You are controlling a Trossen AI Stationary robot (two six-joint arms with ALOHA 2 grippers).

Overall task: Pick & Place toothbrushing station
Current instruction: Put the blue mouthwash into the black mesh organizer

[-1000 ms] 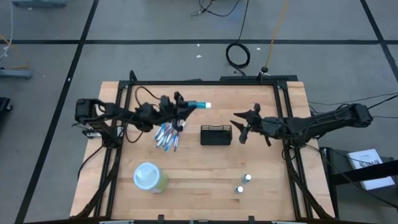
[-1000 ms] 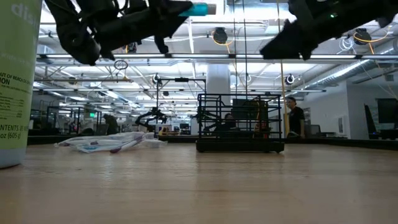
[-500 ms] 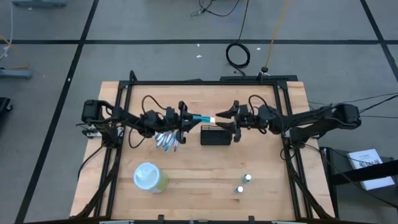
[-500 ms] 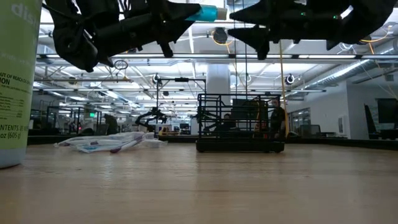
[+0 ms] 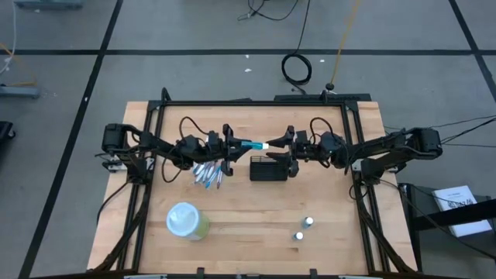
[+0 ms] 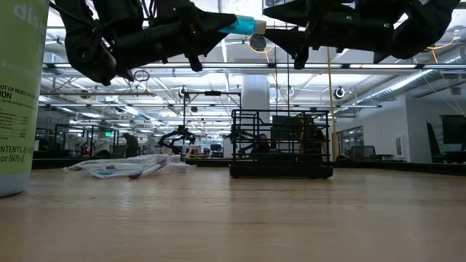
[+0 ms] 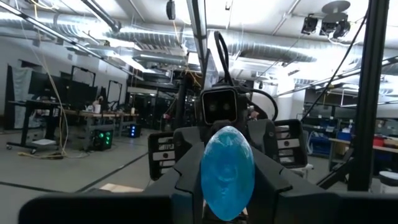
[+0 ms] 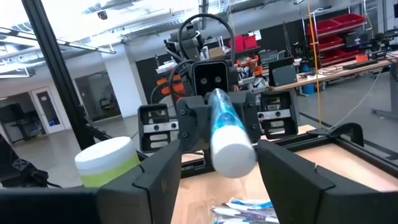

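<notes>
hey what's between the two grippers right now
A blue tube with a white cap: the left gripper is shut on its blue end, the open right gripper straddles the cap. The high and right wrist views show it.

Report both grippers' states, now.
Left gripper: shut on the blue toothpaste tube.
Right gripper: open around the tube's white cap, not gripping.

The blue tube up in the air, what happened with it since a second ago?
The left gripper carried the blue tube toward the table's middle. The right gripper swung over to meet it, and its open fingers now flank the white cap. The black wire caddy, toothbrush packets and green wipes canister stayed put.
</notes>
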